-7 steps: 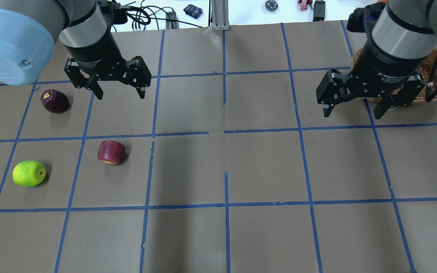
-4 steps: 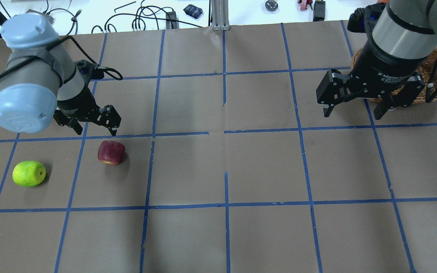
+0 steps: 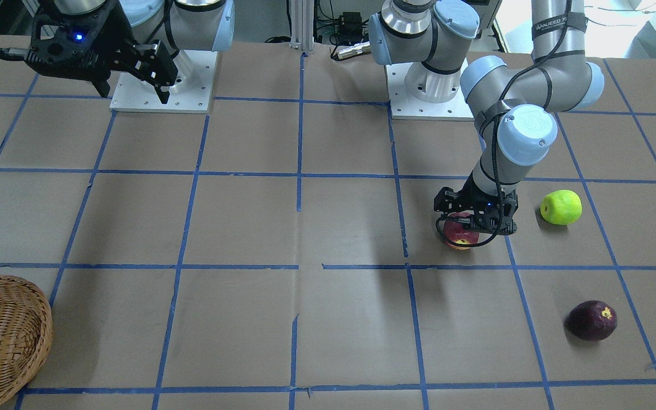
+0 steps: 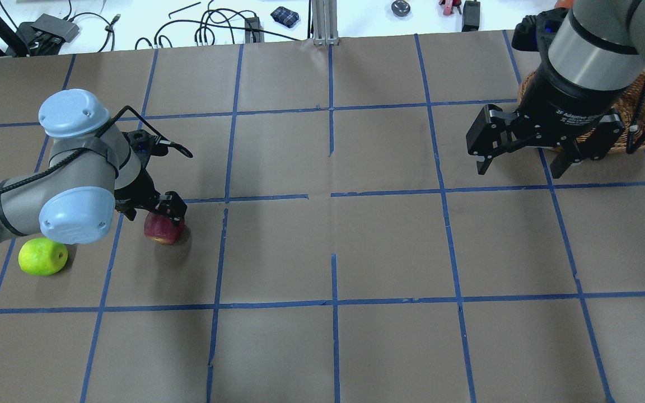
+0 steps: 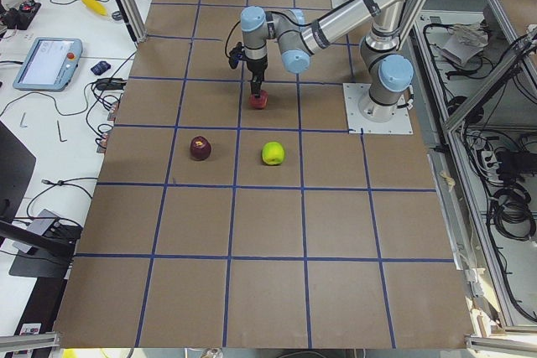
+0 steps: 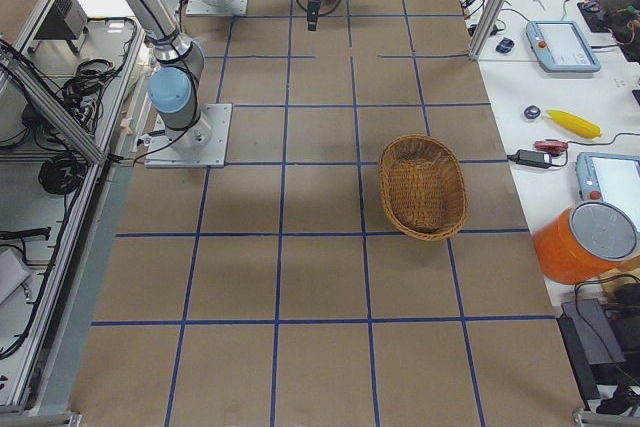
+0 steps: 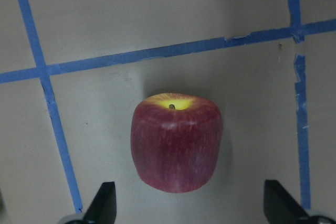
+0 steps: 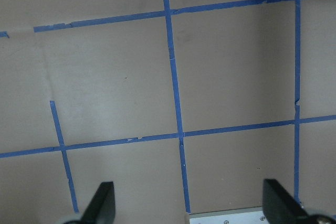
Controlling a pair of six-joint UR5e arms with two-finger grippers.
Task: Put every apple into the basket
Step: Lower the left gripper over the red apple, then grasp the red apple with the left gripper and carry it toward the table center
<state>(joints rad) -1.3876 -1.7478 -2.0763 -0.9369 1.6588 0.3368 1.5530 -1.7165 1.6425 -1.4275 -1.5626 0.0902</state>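
The red apple [image 4: 163,232] lies on the table at the left and also shows in the front view [image 3: 460,233]. My left gripper [image 4: 152,214] is open and low over it. In the left wrist view the apple [image 7: 176,142] sits between the spread fingertips [image 7: 105,205], apart from both. The lime-green apple [image 4: 42,256] lies further left. The purple-maroon apple [image 3: 591,320] shows in the front view; in the overhead view my left arm hides it. My right gripper [image 4: 521,167] is open and empty, held high beside the wicker basket [image 4: 641,120], which is empty [image 6: 422,187].
Brown paper with a blue tape grid [image 4: 333,193] covers the table. Cables and small tools [image 4: 210,25] lie beyond the far edge. The arm bases [image 3: 430,85] stand on the robot's side.
My left arm has come down, from high near the purple apple to low over the red apple, and now hides the purple apple. The right arm has barely moved.
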